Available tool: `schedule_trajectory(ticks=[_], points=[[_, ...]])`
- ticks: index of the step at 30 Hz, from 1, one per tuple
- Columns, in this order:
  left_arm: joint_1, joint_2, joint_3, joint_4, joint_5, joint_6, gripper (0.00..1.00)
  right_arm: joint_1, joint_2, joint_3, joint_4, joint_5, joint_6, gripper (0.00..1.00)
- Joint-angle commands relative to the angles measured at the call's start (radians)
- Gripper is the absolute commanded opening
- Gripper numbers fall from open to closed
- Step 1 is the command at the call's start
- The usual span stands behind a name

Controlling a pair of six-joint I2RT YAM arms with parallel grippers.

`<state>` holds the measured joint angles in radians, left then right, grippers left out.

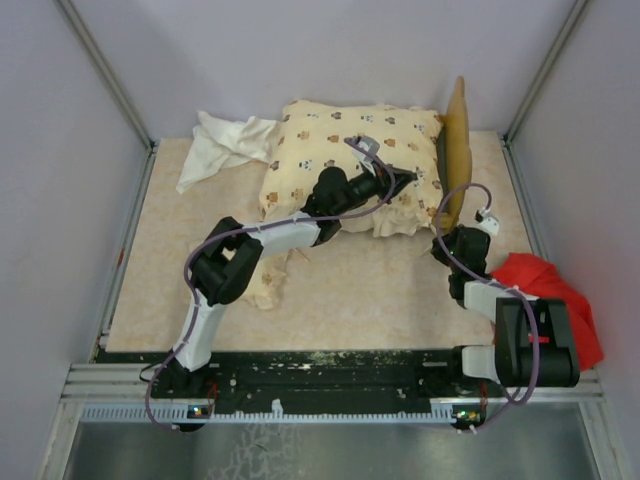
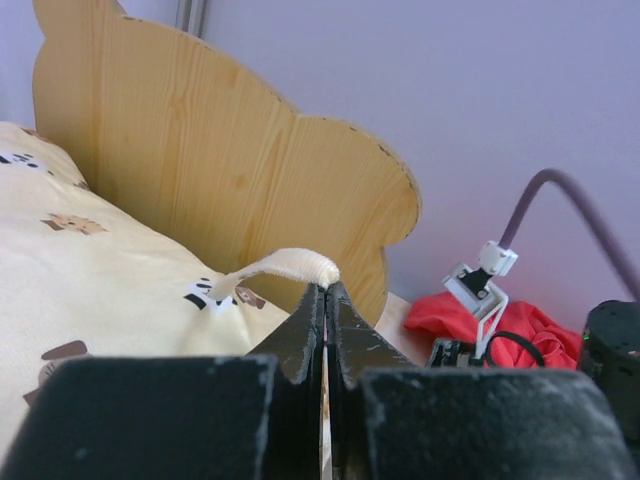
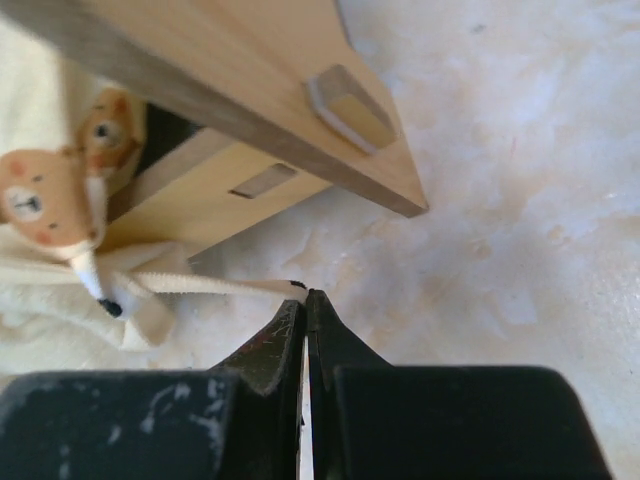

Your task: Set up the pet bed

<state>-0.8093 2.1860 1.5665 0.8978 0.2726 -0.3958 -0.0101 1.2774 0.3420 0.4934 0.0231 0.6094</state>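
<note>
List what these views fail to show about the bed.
- Bed frame: top view, only the headboard shows; the cushion covers the rest.
- Small pillow: top view, mostly under the left arm.
- Right gripper: right wrist view, tie meets the shut tips; grip unclear.

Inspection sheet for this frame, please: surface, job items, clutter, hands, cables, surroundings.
Surface: beige marbled table.
Job's things: cushion over bed frame, headboard upright on right side; small pillow partly under left arm.
Clutter: white cloth far left; red cloth by right arm.
Hands: left hand shut on a cushion tie; right hand shut at a cushion strand, hold unclear.
Cables: purple cables loop along both arms.
Surroundings: lilac walls, metal posts.
</note>
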Motion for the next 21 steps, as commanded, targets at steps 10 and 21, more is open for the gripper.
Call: schedule_trajectory(ticks=[10, 21], points=[[-0.011, -0.049, 0.055, 0.076, -0.006, 0.040, 0.00, -0.074, 0.112, 0.054, -0.017, 0.134, 0.192, 0.00], [-0.013, -0.080, 0.083, 0.058, 0.040, 0.025, 0.00, -0.087, 0.169, 0.078, 0.009, 0.105, 0.205, 0.00]])
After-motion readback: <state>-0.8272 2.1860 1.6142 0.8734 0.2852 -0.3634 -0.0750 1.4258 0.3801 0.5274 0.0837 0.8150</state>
